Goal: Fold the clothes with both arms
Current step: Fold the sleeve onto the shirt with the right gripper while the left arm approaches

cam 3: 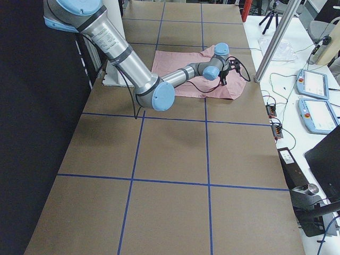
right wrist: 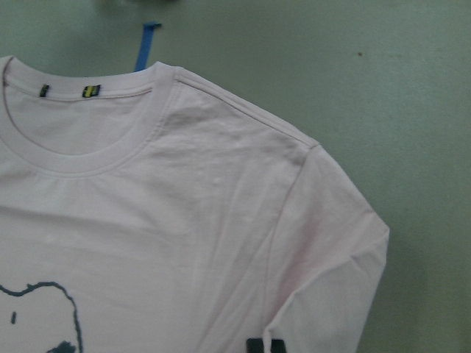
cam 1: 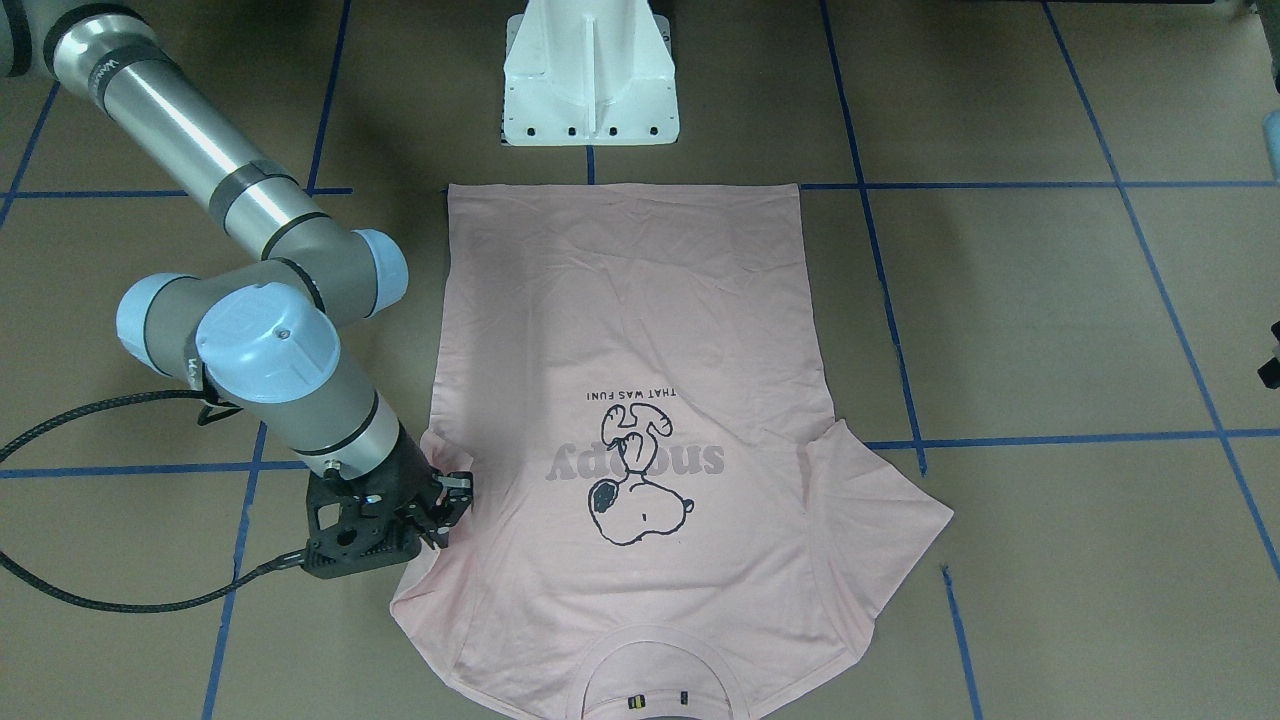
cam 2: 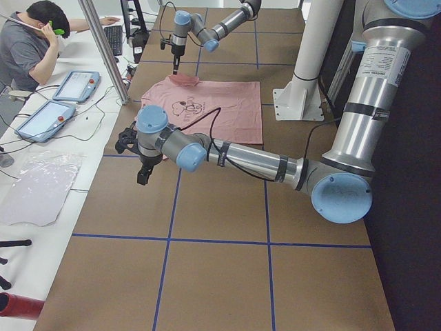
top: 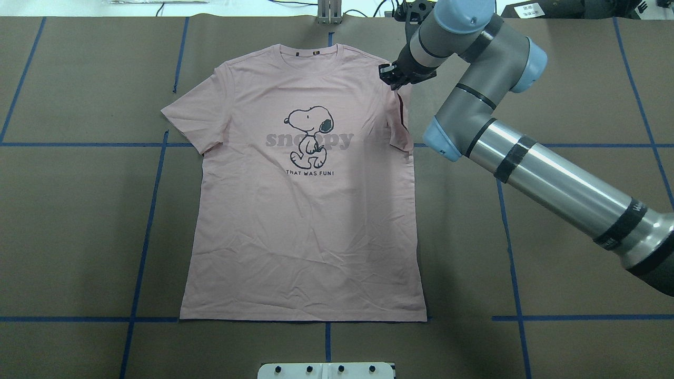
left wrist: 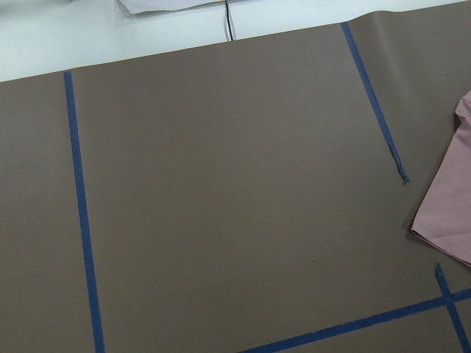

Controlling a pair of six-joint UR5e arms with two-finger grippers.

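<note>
One T-shirt [top: 305, 237], print up; collar far end, hem toward pedestal [top: 326, 370].

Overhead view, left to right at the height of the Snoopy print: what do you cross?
In order: flat sleeve → Snoopy print → bunched sleeve → right arm.

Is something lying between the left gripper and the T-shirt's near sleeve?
Nothing visible does. The left gripper hangs over the table beside the T-shirt; the left wrist view shows only brown surface and blue tape lines before the sleeve.
</note>
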